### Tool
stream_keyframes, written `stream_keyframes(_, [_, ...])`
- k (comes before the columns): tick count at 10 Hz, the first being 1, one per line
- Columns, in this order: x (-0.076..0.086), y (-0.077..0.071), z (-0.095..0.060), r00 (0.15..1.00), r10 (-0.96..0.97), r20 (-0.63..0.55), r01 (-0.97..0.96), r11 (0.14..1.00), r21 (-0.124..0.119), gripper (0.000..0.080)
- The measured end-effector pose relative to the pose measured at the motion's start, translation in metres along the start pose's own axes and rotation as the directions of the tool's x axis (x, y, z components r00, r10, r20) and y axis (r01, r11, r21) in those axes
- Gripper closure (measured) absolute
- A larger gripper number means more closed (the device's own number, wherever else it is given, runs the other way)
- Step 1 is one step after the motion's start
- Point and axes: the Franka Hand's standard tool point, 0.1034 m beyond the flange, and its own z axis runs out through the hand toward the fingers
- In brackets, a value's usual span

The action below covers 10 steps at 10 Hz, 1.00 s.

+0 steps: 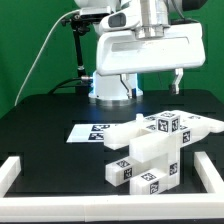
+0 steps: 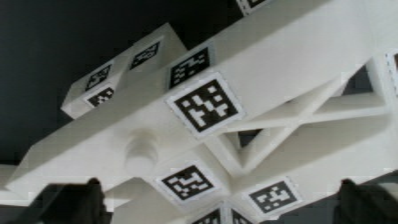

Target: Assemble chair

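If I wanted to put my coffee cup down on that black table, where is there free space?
Bare black table lies on the exterior view's left, between the marker board and the white border rail. The exterior view's right is crowded: the chair parts sit there, under the open gripper.

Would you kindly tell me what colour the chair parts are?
Glossy white, with black-and-white square tags; the chair shows best in the exterior view.

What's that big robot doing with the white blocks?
It is building a chair from glossy white plastic parts with black-and-white tags. The parts stand joined in a cluster on the black table, in front of the marker board. The arm's gripper hangs just above the cluster with its jaws wide open, holding nothing. The wrist view looks down at the tagged parts from close up.
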Motion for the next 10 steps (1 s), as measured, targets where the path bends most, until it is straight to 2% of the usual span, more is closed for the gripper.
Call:
stream_keyframes(1, [-0.014, 0.013, -0.004, 0.999, -0.024, 0.033, 0.023, 0.999, 0.034, 0.0151])
stream_keyframes(2, [-0.027, 0.018, -0.01, 0.999, -0.019, 0.048, 0.016, 0.998, 0.066, 0.0151])
stream_keyframes(3, [-0.036, 0.019, -0.018, 1.0, 0.006, 0.027, -0.008, 0.998, 0.069, 0.0151])
stream_keyframes(4, [-0.04, 0.017, -0.02, 1.0, 0.003, 0.009, -0.003, 0.998, 0.055, 0.0151])
stream_keyframes(8, [-0.045, 0.021, -0.018, 1.0, -0.015, 0.017, 0.014, 0.999, 0.049, 0.0151])
stream_keyframes(10, [-0.07, 0.024, -0.011, 0.999, -0.011, 0.048, 0.009, 0.999, 0.042, 0.0151])
